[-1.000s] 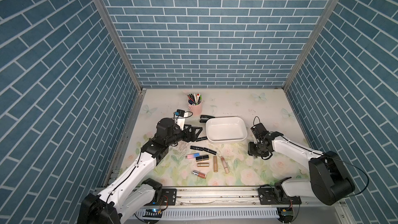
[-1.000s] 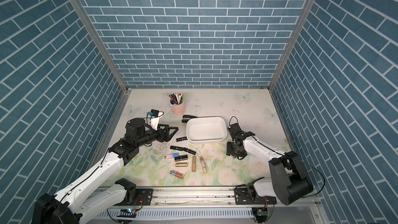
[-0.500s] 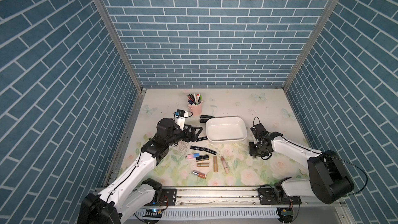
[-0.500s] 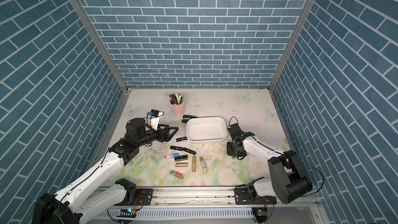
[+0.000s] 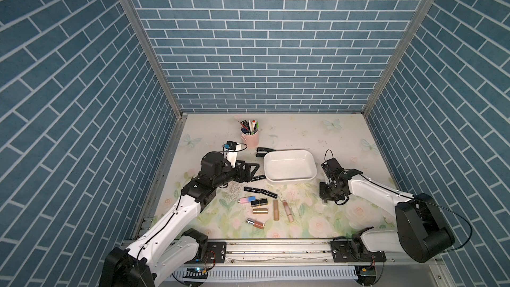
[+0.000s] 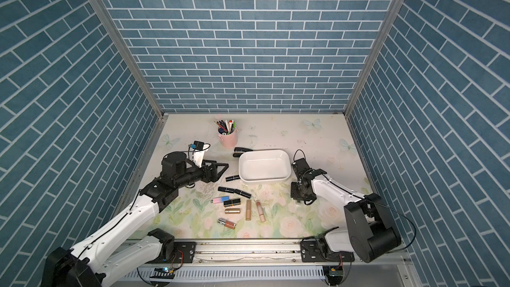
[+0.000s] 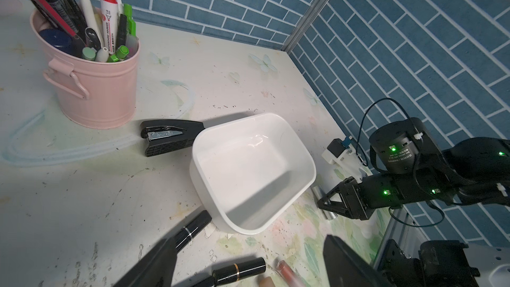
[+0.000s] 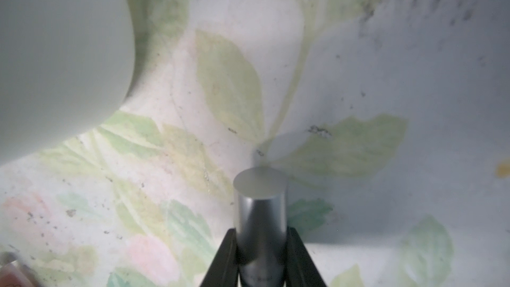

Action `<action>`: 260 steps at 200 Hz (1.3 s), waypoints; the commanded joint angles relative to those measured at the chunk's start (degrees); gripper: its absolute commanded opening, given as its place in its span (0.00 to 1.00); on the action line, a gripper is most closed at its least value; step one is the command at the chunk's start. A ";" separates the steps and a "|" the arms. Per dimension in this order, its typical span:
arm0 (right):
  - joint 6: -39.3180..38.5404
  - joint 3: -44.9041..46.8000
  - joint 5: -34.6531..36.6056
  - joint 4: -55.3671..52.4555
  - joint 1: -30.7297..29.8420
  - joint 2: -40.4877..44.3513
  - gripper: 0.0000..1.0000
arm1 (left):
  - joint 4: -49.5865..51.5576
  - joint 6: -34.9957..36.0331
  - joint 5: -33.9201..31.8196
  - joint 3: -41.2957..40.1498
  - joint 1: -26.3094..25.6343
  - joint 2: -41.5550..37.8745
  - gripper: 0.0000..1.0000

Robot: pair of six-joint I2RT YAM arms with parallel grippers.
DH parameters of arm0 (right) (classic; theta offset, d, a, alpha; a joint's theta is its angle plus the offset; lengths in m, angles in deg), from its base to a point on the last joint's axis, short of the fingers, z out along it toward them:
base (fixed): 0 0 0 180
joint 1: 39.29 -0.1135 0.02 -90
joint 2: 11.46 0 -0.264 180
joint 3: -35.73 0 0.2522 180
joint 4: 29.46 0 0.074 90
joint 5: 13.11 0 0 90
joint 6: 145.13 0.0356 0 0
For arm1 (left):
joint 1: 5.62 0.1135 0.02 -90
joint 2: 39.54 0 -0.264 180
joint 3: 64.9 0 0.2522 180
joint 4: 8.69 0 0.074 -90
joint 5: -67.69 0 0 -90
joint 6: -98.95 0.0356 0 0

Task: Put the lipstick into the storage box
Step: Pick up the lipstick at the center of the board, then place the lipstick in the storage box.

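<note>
Silver lipstick [image 8: 260, 216] sits pinched between the two black fingers [image 8: 220, 260] of the right gripper [image 7: 325, 202], which press against its sides. It lies crosswise to them with its flat end poking out from between the tips, a hold that should keep so smooth and round a case from rolling away. Whether it has left the table [image 5: 345, 139] I cannot tell; the gripper is very low over the flowered surface. Just beside it stands the storage box [image 5: 292, 180], white and with nothing inside, so the carry looks short: up over the rim and in. At the opposite end of the box, the left gripper [image 5: 255, 172] hangs well above the table with its jaws spread wide and nothing between them. It is close to a black lipstick [image 5: 258, 178] lying just beside the box's corner, likely placed for a pick of its own while keeping clear of the right arm. More lipsticks [image 5: 262, 205] lie scattered in front of the box, none yet stored. Behind it are a black stapler [image 5: 265, 151] and a pink pen cup [image 5: 250, 138], neither part of the job.
</note>
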 commanded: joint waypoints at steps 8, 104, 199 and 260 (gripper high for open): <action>1.49 -4.39 3.30 -6.83 -0.34 5.10 0.18 | -1.45 -0.83 0.60 -0.57 -0.29 -0.53 0.90; -2.46 -28.10 -6.05 -6.98 -0.45 4.92 0.17 | -3.92 -4.33 2.86 0.28 -0.30 -2.29 0.90; -1.06 -28.59 -22.13 10.50 -1.75 -4.99 0.17 | 1.60 -3.63 -6.83 1.58 -0.28 -2.82 0.90; -0.38 -28.67 -25.51 15.71 -3.72 -11.42 0.17 | 4.63 -5.30 -15.43 -0.22 -0.27 -5.45 0.91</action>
